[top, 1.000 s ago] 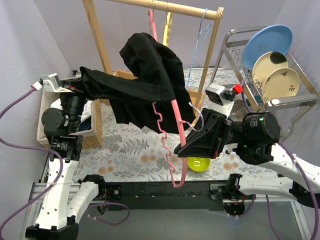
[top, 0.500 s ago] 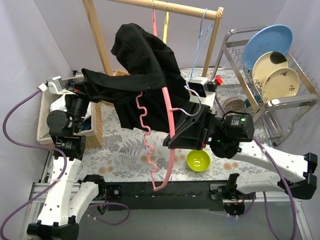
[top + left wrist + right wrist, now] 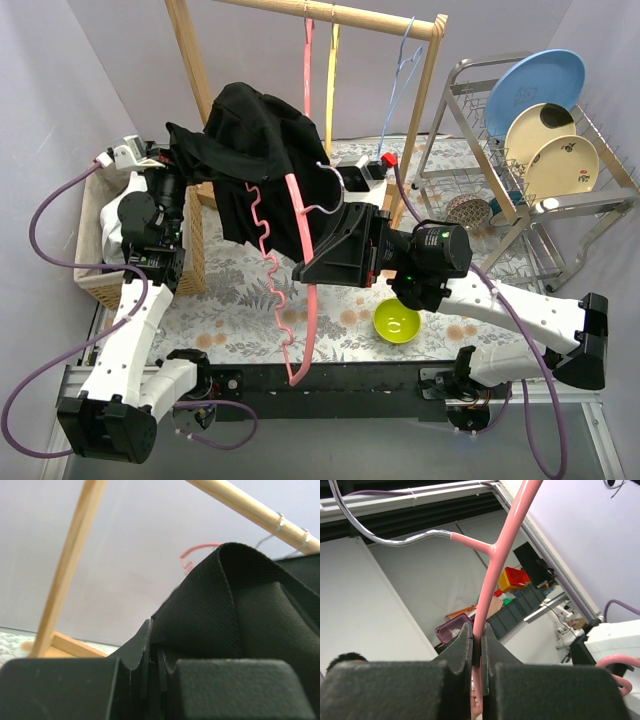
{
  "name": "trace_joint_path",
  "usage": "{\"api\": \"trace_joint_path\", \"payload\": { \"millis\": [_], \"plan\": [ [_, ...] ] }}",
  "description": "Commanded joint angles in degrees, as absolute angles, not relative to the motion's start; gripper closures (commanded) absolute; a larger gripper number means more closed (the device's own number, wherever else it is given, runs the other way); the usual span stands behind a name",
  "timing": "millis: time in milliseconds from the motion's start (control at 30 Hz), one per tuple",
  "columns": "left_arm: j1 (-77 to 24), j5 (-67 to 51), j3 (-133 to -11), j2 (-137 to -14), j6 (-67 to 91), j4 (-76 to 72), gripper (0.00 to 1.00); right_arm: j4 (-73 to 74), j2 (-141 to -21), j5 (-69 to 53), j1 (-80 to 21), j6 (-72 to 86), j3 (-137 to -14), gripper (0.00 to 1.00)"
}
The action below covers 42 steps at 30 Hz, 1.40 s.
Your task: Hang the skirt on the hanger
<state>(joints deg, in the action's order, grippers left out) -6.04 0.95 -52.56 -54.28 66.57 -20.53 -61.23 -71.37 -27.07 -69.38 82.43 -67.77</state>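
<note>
Left gripper (image 3: pixel 154 645) is pinched shut on a fold of the black skirt (image 3: pixel 250 130). Right gripper (image 3: pixel 476 636) is clamped tight on the pink hanger (image 3: pixel 299 215), on the arm just below its hook. The skirt hangs bunched in front of the wooden rack (image 3: pixel 380 20), by its left post, seemingly partly over the hanger's upper end. The fabric looks light, floppy and likely to slip off smooth plastic; grab the waistband edge and keep it taut. Versus a second ago, the right arm has swung left toward the rack's left post, and the skirt is more bunched.
</note>
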Motion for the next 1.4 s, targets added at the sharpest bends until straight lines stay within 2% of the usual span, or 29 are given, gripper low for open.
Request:
{"api": "trace_joint_path", "payload": {
  "millis": [0,100,200,233,267,300,367,400,467,500,667,833,967,1067,1133,1233,1367],
  "plan": [
    [-5.1,12.55,-58.17,-57.91,60.66,-16.27,1.0,-67.41,-63.91,-31.11,-70.31,75.24,-74.18,0.99],
    [-3.09,14.24,-62.82,-62.03,61.07,-13.8,1.0,-63.31,-61.45,-32.08,-70.31,72.08,-74.35,0.99],
    [-1.5,0.84,-69.23,-63.11,62.93,-9.85,1.0,-50.34,-58.72,-32.08,-70.4,63.83,-74.27,0.99],
    [-1.49,-11.22,-69.87,-62.67,63.36,-10.8,0.92,-47.75,-58.45,-31.99,-70.4,61.63,-74.27,0.99],
    [-1.49,-15.95,-69.96,-62.06,64.15,-11.59,0.63,-43.9,-58.45,-32.08,-70.23,59.0,-74.35,0.99],
    [-1.49,-20.87,-70.13,-61.27,64.68,-11.95,0.57,-42.47,-58.45,-32.08,-70.14,58.02,-74.44,0.99],
    [-1.41,-30.96,-69.7,-57.85,64.25,-10.99,0.52,-41.14,-58.36,-32.17,-69.79,56.87,-74.01,0.99],
    [-1.49,-32.68,-69.18,-56.35,63.55,-9.86,0.43,-40.52,-58.19,-31.99,-69.7,56.43,-73.83,0.99],
    [-1.49,-36.02,-66.98,-50.82,59.61,-4.78,0.32,-36.25,-57.31,-30.59,-69.52,54.5,-74.61,0.99],
    [-1.49,-36.3,-66.28,-48.71,58.11,-2.83,0.2,-33.86,-57.13,-29.72,-69.43,52.06,-75.32,0.99],
    [-1.49,-41.03,-66.26,-39.74,45.3,15.53,0.07,-20.34,-56.69,-23.04,-69.35,44.92,-80.93,0.99],
    [-1.49,-49.46,-72.94,-38.06,39.73,28.89,0.02,-9.07,-56.78,-19.43,-69.08,38.24,-85.16,0.99],
    [-1.49,-58.25,-80.58,-39.2,40.6,31.55,0.02,-4.13,-56.42,-20.03,-69.08,37.7,-85.52,0.99],
    [-1.49,-66.6,-82.97,-39.9,46.56,24.9,0.02,-4.74,-57.21,-21.62,-69.08,39.28,-85.43,0.99],
    [-1.49,-68.98,-80.96,-40.08,54.0,14.31,0.02,-6.67,-57.57,-22.93,-69.08,40.16,-84.21,0.99],
    [-1.49,-70.39,-79.01,-41.91,58.87,6.61,0.02,-10.01,-58.53,-23.38,-69.17,41.48,-83.5,0.99],
    [-1.49,-70.94,-78.67,-44.47,59.41,5.37,0.02,-12.21,-60.63,-22.76,-69.08,42.1,-83.67,0.99]
  ]
}}
